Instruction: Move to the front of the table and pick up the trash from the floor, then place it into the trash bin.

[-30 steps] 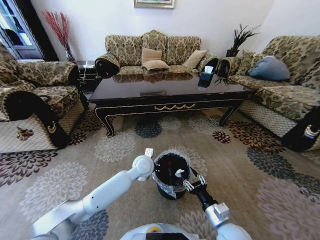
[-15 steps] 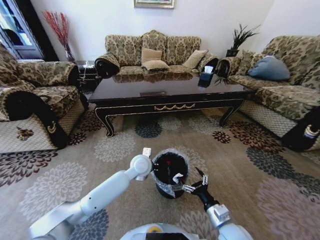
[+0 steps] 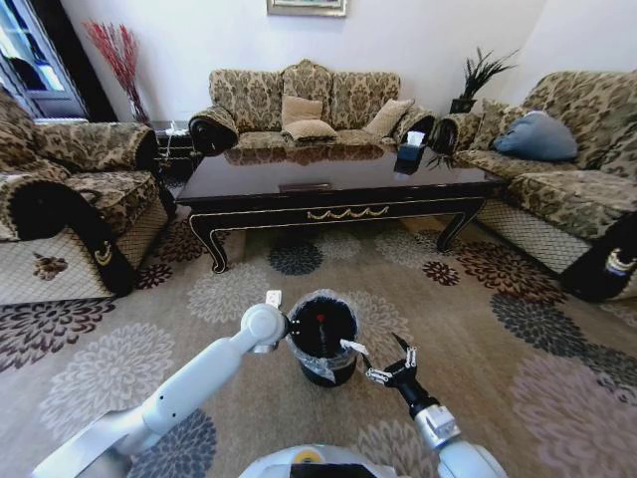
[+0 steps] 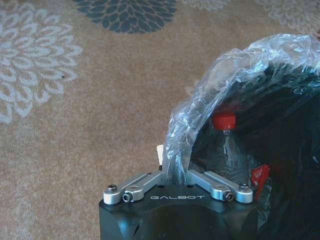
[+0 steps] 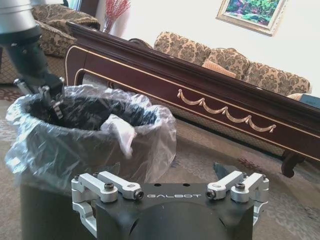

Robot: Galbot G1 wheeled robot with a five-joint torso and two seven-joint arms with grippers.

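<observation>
Head view shows the trash bin standing on the carpet in front of the coffee table, well apart from it. The left end effector is pinching the bin's clear liner at the rim on the side nearest the left arm, fingers pressed together on the plastic. The right end effector hangs just beside the bin on the opposite side, fingers spread and holding nothing. Inside the bin lie a clear bottle with a red cap and a small red scrap. A piece of white paper rests against the liner at the rim nearest the right end effector.
</observation>
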